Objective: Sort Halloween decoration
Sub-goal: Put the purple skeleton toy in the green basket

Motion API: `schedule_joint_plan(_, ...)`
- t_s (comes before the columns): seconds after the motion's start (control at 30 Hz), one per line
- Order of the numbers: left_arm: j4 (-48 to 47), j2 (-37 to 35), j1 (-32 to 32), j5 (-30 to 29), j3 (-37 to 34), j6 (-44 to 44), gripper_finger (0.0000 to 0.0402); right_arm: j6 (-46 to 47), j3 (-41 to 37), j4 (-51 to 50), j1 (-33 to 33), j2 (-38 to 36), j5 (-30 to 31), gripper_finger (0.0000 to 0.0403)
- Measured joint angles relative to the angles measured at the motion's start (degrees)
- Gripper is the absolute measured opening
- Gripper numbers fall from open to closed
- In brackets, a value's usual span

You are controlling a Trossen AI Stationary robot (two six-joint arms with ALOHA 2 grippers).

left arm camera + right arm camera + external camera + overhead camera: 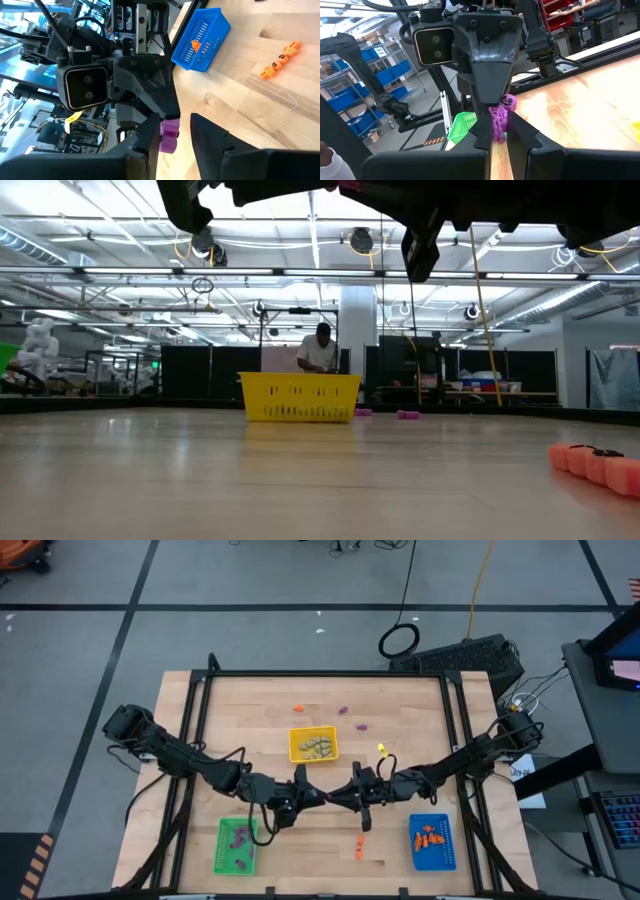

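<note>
Right wrist view: right gripper (502, 132) jaws clenched on purple trinket (501, 117); left jaws' state unclear; no legible writing

high: overhead | low: tabletop level | wrists: facing each other

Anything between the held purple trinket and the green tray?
Nothing on the table. The right gripper holds the purple trinket mid-table; only the left arm hangs over the way to the green tray.
</note>
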Motion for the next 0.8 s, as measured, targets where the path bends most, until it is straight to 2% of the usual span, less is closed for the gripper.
schedule_joint_plan(0.2,0.0,0.0,0.2,0.0,0.0,0.4,0.0096,0.0,0.0,0.0,0.0,0.0,0.0,0.0016)
schedule_joint_plan(0.6,-0.2,0.0,0.4,0.3,0.0,3.4,0.0011,0.3,0.0,-0.2,0.0,0.0,0.0,0.0019)
schedule_joint_plan(0.7,-0.2,0.0,0.4,0.5,0.0,3.4,0.0008,1.6,0.0,-0.5,-0.2,0.0,-0.2,0.0047)
schedule_joint_plan(0.8,-0.2,0.0,0.2,0.6,0.0,3.3,0.0006,1.6,0.0,-1.2,-0.2,0.0,-0.1,0.0099)
